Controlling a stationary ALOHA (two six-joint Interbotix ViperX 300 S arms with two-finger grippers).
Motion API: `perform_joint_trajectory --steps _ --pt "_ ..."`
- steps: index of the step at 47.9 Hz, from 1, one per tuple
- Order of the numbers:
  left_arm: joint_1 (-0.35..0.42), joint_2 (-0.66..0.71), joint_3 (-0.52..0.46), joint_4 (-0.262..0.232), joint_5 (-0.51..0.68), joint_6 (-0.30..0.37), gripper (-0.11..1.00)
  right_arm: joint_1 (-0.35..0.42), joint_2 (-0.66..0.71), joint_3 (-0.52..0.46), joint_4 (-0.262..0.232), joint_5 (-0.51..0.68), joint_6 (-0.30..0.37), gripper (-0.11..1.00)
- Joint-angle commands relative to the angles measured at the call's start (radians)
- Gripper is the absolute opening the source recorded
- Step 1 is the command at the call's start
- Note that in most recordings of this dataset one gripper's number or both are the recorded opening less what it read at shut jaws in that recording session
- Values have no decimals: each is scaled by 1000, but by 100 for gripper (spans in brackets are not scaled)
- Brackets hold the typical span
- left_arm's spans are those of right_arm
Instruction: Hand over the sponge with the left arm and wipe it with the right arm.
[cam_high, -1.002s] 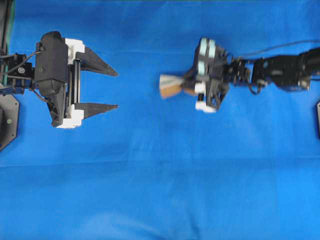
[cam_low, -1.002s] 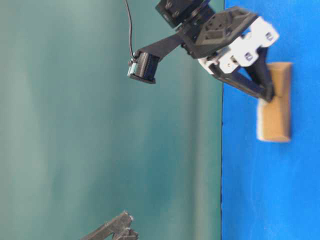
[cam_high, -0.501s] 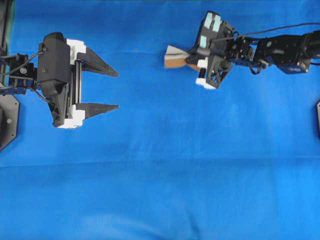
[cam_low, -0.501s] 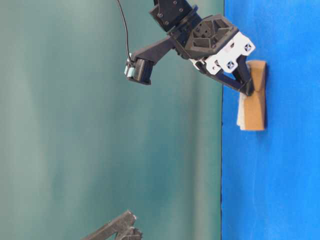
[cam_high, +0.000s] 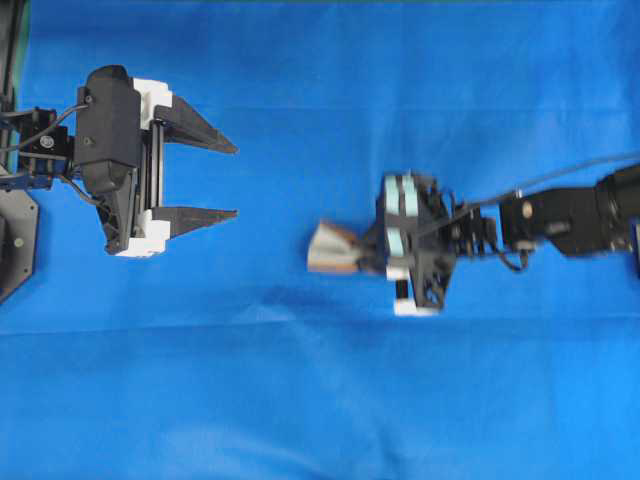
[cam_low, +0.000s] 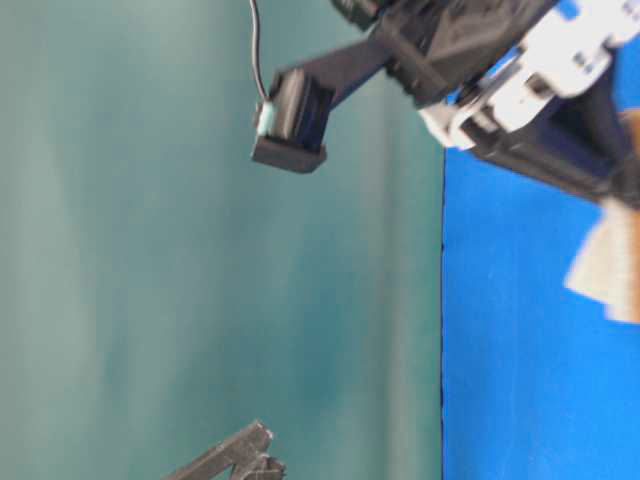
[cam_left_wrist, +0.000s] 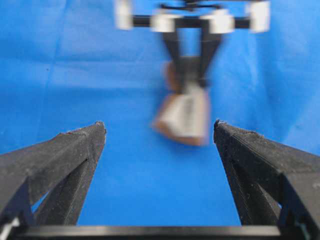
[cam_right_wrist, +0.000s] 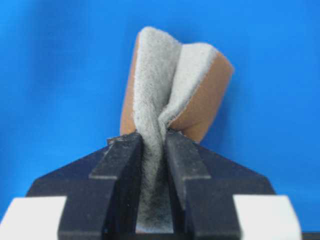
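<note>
Left gripper (cam_high: 225, 180) sits spread wide and empty at the left edge of the blue cloth (cam_high: 300, 400), while over to the right the right gripper (cam_high: 372, 252) is pinching the sponge (cam_high: 330, 250) so hard it's folded in half. Biggest risk imo: that crumpled pad could slip out or only smear with an edge, since the grip is just on one squished end. No containers anywhere, so nothing's sitting in one.

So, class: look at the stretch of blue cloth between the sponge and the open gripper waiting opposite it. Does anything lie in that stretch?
Nothing visible does. The right gripper pinches the sponge, folded between its jaws. The left gripper waits with its jaws wide apart. Between them, the overhead and left wrist views show only bare blue cloth.
</note>
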Motion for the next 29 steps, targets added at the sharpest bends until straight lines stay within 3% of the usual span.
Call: perform_joint_trajectory --steps 1,15,29 --pt "-2 -3 -12 0 -9 0 90 35 -32 -6 3 -3 18 21" --pt "-2 -3 -12 0 -9 0 90 20 -31 -6 -2 3 31 21" --pt "-2 -3 -12 0 -9 0 90 -152 -34 -3 -66 25 9 21"
